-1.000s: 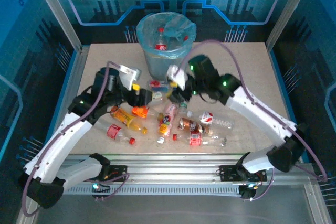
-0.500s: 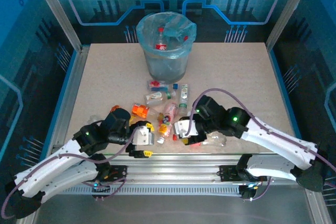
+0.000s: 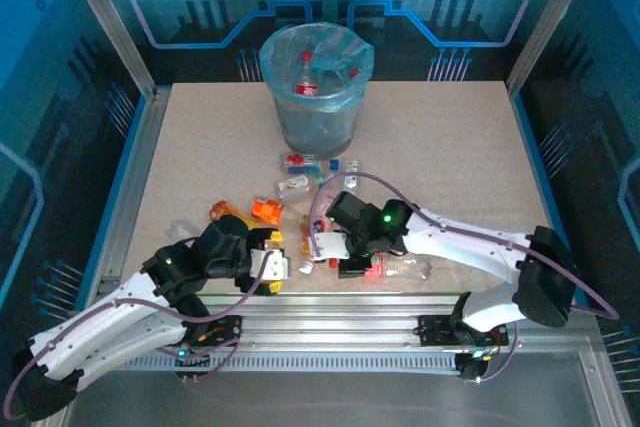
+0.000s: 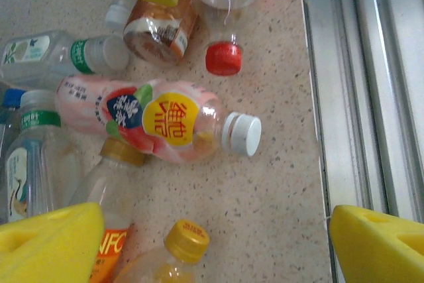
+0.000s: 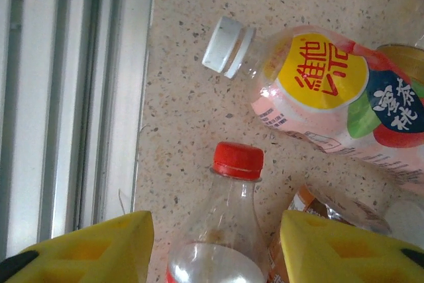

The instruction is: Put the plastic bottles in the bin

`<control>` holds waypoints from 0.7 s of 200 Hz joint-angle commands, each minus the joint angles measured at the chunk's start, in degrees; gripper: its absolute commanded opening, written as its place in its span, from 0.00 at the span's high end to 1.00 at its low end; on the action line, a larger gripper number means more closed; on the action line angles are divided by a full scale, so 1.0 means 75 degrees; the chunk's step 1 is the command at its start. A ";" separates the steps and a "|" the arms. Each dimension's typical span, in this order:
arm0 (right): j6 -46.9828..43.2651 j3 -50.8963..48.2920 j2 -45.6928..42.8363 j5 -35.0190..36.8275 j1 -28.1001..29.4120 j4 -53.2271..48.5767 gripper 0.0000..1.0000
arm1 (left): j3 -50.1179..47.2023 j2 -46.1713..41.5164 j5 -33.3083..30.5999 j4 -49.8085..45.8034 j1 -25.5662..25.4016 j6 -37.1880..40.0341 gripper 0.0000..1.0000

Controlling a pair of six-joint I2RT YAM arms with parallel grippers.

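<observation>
Looking down on a speckled counter (image 3: 450, 147), with part of the heap of plastic bottles (image 3: 295, 187) hidden under two bent arms; several bottles cut off at the wrist views' edges. Crouching low along the near edge, left claw (image 4: 215, 230) spread wide and holding nothing, above a yellow-capped bottle (image 4: 185, 240). Right claw (image 5: 215, 230) parted either side of a red-capped clear bottle (image 5: 228, 183), not touching it. Pink bottle (image 5: 331, 91), white cap, yellow roundel of Chinese characters; "NFC" on an orange label (image 4: 118, 246). Round bin (image 3: 315, 132) with blue liner at the far side, more bottles inside.
</observation>
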 commanded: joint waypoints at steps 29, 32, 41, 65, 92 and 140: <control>0.0470 0.0445 0.0825 0.0589 0.0342 0.0054 0.47 | -0.0071 -0.0402 -0.0551 -0.0157 0.0028 0.0013 0.11; 0.0471 0.0466 0.0878 0.0576 0.0350 0.0054 0.47 | -0.0059 -0.0408 -0.0551 -0.0147 0.0038 -0.0004 0.10; 0.0471 0.0535 0.1050 0.0607 0.0399 0.0043 0.47 | -0.0014 -0.0397 -0.0538 -0.0144 0.0057 -0.0052 0.10; 0.0495 0.0695 0.1441 0.0586 0.0426 0.0006 0.49 | 0.0036 -0.0397 -0.0495 -0.0155 0.0075 -0.0119 0.11; 0.0483 0.0809 0.1787 0.0756 0.0432 -0.0025 0.49 | 0.0059 -0.0388 -0.0527 -0.0213 0.0081 -0.0132 0.11; 0.0424 0.0858 0.2202 0.0727 0.0426 -0.0115 0.49 | 0.0094 -0.0398 -0.0527 -0.0232 0.0086 -0.0165 0.11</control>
